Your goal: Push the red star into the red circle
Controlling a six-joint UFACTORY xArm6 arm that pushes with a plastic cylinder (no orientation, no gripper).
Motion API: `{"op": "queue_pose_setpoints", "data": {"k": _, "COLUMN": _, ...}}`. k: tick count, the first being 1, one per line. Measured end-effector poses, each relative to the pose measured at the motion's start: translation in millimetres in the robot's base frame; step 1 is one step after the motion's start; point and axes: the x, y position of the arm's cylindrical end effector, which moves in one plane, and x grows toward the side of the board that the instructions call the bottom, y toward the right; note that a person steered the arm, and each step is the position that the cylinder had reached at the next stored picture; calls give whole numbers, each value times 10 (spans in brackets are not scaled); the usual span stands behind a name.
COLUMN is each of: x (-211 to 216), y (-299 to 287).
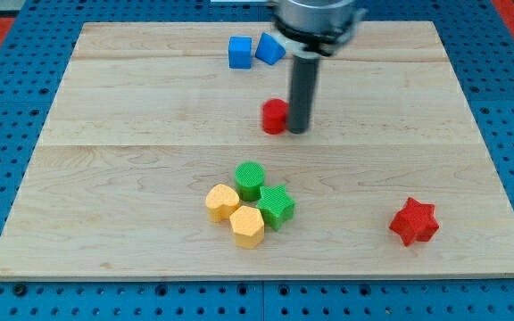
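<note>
The red star [414, 221] lies on the wooden board near the view's bottom right. The red circle [275, 116], a short red cylinder, stands near the board's middle, toward the view's top. My tip [299, 130] is right next to the red circle, on its right side, and seems to touch it. The rod rises straight up from there to the arm at the view's top. The red star is far from the tip, down and to the right.
A green cylinder [250, 180], a green star [276, 206], a yellow heart-like block [222, 201] and a yellow hexagon-like block [247, 226] cluster at the bottom centre. A blue cube [239, 52] and a blue triangle-like block [269, 49] sit near the top edge.
</note>
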Motion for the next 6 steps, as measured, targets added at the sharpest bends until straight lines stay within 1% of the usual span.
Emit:
{"op": "queue_pose_setpoints", "data": {"k": 1, "x": -240, "y": -196}}
{"op": "queue_pose_setpoints", "data": {"k": 2, "x": 14, "y": 906}}
{"op": "queue_pose_setpoints", "data": {"k": 3, "x": 819, "y": 1681}}
{"op": "queue_pose_setpoints", "data": {"k": 4, "x": 1137, "y": 2332}}
{"op": "queue_pose_setpoints", "data": {"k": 5, "x": 1788, "y": 2317}}
{"op": "queue_pose_setpoints", "data": {"k": 6, "x": 1846, "y": 1876}}
